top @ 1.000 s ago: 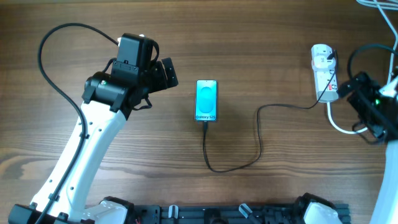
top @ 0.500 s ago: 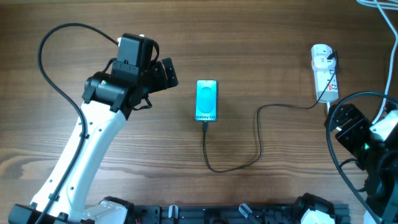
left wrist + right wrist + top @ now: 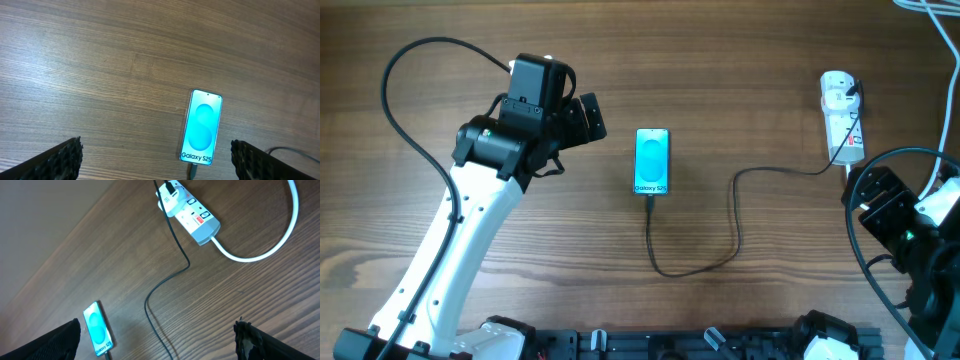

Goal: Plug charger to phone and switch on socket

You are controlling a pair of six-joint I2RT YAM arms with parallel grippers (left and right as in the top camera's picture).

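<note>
Here, both arms hang above the wooden bench (image 3: 770,60) with nothing in their grasp. The left gripper (image 3: 592,118) has its 2 fingers spread fully wide and holds nothing. The phone (image 3: 653,160) lies flat just ahead of its mouth, not touching it. In the left wrist view the phone sits between the 2 fingertips, nearer the right-hand one, its cyan screen lit and the "Galaxy S25" band at the end closest to the gripper. The charger (image 3: 737,220), a thin black cable, meets that same short edge of the phone. From there it loops away from the left gripper, then rises and runs across toward the right gripper (image 3: 872,203).

The right gripper is likewise spread to its widest and empty. The socket (image 3: 842,120) lies ahead of it, close by but clear of the fingers. In the right wrist view it lies ahead of the gripper, roughly midway between the 2 fingertips. A black plug (image 3: 172,187) sits in its far end, and the red switch (image 3: 202,219) is nearer the gripper. A white cord (image 3: 280,245) curves off from the near end. Whether the switch is on cannot be told.
</note>
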